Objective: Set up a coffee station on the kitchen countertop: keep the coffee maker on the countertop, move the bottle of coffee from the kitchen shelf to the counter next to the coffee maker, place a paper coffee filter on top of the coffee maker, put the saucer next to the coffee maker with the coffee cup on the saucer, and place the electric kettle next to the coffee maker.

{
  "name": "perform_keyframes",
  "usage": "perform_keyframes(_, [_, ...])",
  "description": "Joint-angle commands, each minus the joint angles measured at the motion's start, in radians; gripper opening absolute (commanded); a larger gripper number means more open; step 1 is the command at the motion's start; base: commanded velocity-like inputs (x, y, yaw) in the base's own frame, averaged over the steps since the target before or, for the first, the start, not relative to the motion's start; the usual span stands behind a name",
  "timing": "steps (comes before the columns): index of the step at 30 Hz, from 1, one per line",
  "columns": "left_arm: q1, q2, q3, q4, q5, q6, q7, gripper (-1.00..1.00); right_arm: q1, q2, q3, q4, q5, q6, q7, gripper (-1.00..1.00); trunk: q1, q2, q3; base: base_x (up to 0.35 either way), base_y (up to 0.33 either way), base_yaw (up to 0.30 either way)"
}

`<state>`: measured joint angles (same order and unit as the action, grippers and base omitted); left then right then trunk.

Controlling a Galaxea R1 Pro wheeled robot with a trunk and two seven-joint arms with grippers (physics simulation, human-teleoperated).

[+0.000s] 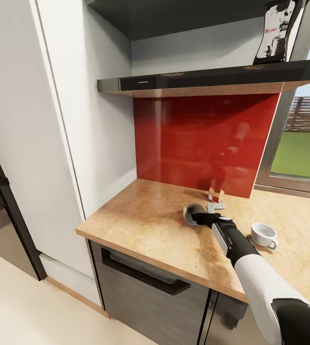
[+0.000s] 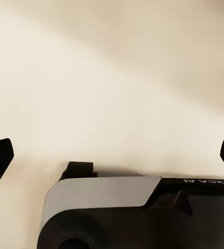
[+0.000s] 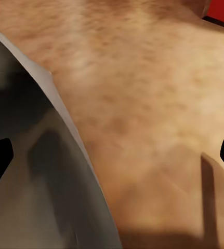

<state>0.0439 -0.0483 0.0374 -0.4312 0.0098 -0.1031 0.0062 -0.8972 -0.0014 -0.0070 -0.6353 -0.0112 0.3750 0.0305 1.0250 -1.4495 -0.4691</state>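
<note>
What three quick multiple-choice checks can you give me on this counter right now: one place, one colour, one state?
1. Where is the coffee cup?
A. On the shelf
B. On the kitchen countertop, to the right of the right arm
C. In a sink

2. What colour is the glossy wall panel behind the countertop?
A. Red
B. Blue
C. White

3. How does the coffee cup stand?
A. Lying on its side
B. Upside down
C. Upright, mouth up

Answers:
1. B: in the head view the cup rests straight on the wood grain, beside the arm.
2. A: the panel shows deep red, with a reflection of the arm in it.
3. C: its open rim faces up and the handle sticks out sideways.
</note>
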Motion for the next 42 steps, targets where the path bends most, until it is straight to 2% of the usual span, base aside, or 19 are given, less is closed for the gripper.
perform_keyframes(1, [0.000, -0.001, 0.004, -0.001, 0.001, -0.001, 0.000, 1.00, 0.000, 0.000, -0.001, -0.001, -0.001, 0.005, 0.003, 1.00, 0.000, 0.000, -0.001, 0.000, 0.000, 0.000])
perform_keyframes(24, [0.000, -0.001, 0.004, -0.001, 0.001, -0.001, 0.000, 1.00, 0.000, 0.000, 0.002, -0.001, -0.003, 0.005, 0.004, 1.00, 0.000, 0.000, -0.001, 0.000, 0.000, 0.000])
perform_keyframes(32, [0.001, -0.001, 0.004, -0.001, 0.001, -0.001, 0.000, 1.00, 0.000, 0.000, 0.002, -0.001, -0.002, 0.005, 0.072, 1.00, 0.000, 0.000, -0.001, 0.000, 0.000, 0.000])
perform_keyframes(42, [0.000, -0.001, 0.004, -0.001, 0.001, -0.001, 0.000, 1.00, 0.000, 0.000, 0.002, -0.001, 0.000, 0.005, 0.088, 1.00, 0.000, 0.000, -0.001, 0.000, 0.000, 0.000])
